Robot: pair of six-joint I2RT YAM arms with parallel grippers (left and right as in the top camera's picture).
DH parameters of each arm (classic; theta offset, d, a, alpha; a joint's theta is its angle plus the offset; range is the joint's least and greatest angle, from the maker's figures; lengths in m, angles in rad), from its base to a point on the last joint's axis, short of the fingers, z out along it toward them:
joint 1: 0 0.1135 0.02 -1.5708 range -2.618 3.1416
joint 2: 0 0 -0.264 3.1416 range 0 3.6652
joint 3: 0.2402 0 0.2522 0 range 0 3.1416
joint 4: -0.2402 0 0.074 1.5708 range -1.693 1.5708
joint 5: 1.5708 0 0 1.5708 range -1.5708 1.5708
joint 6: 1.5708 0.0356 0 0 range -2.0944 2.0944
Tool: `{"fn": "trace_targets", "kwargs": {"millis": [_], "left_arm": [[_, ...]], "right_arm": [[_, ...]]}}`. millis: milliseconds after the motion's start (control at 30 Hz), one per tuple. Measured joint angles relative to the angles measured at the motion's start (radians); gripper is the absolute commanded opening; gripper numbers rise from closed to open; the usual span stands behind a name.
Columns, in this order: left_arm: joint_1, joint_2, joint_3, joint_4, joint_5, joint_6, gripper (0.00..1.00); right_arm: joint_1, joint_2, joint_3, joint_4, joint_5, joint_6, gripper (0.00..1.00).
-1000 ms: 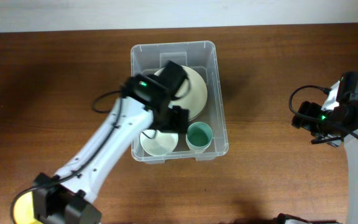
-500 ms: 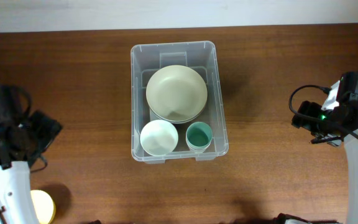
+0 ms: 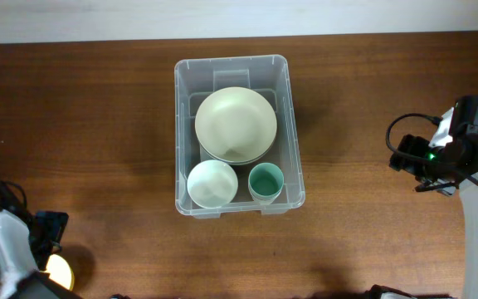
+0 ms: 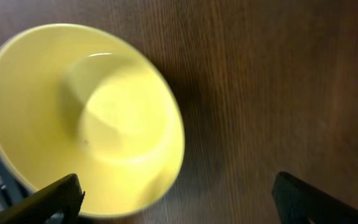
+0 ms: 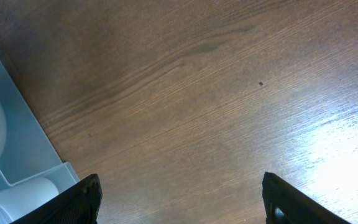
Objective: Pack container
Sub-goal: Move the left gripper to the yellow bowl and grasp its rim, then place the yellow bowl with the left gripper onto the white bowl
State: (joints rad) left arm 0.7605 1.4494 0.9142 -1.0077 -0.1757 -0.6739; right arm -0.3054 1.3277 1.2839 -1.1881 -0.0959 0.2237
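Observation:
The clear plastic container [image 3: 181, 83] stands at the table's middle, holding a large pale green plate [image 3: 235, 123] on another dish, a white bowl [image 3: 212, 183] and a small teal cup [image 3: 265, 180]. A yellow bowl [image 3: 59, 272] sits at the front left corner; in the left wrist view [image 4: 86, 118] it lies just ahead of my left gripper [image 4: 179, 196], which is open and empty, its left finger at the bowl's rim. My right gripper [image 5: 179, 199] is open and empty over bare table right of the container, whose corner [image 5: 11, 149] shows in the right wrist view.
The wooden table [image 3: 372, 100] runs to a pale wall strip at the back. My left arm [image 3: 2, 249] is at the front left corner, my right arm [image 3: 463, 158] at the right edge.
My left arm has pulled out of the container and swung back to the front left corner, over the yellow bowl. The right arm has not moved.

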Motion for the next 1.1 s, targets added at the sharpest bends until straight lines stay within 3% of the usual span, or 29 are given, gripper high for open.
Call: {"fn": "trace_targets", "kwargs": {"millis": [167, 200, 267, 333, 400, 467, 667, 833, 967, 1100], "left_arm": [[0.002, 0.151, -0.004, 0.055, -0.001, 0.002, 0.92], [0.002, 0.177, -0.004, 0.063, 0.0, 0.003, 0.81], [0.002, 0.196, -0.006, 0.068, 0.0, 0.006, 0.7], [0.002, 0.2, -0.006, 0.076, 0.0, 0.012, 0.48], [0.002, 0.2, -0.006, 0.08, -0.001, 0.013, 0.32], [0.002, 0.2, -0.006, 0.084, 0.002, 0.019, 0.02], [0.002, 0.2, 0.012, 0.083, 0.055, 0.023, 0.01], [-0.038, 0.197, 0.141, 0.05, 0.163, 0.044, 0.01], [-0.192, 0.15, 0.319, -0.016, 0.191, 0.048, 0.01], [-0.46, 0.057, 0.529, -0.037, 0.198, 0.053, 0.01]], "right_arm": [[0.0, 0.0, 0.0, 0.0, 0.0, 0.0, 0.78], [0.0, 0.0, 0.0, -0.001, 0.0, 0.0, 0.78], [0.0, 0.0, 0.0, 0.0, 0.0, 0.0, 0.78], [0.0, 0.0, 0.0, 0.0, 0.0, 0.0, 0.78], [0.0, 0.0, 0.0, 0.0, 0.0, 0.0, 0.78], [0.0, 0.0, 0.0, 0.0, 0.0, 0.0, 0.78], [0.0, 0.0, 0.0, 0.0, 0.0, 0.0, 0.78], [0.0, 0.0, 0.0, -0.001, 0.0, 0.001, 0.78], [0.0, 0.0, 0.0, -0.001, 0.0, 0.001, 0.78], [0.0, 0.0, 0.0, 0.0, 0.0, 0.0, 0.78]]}}
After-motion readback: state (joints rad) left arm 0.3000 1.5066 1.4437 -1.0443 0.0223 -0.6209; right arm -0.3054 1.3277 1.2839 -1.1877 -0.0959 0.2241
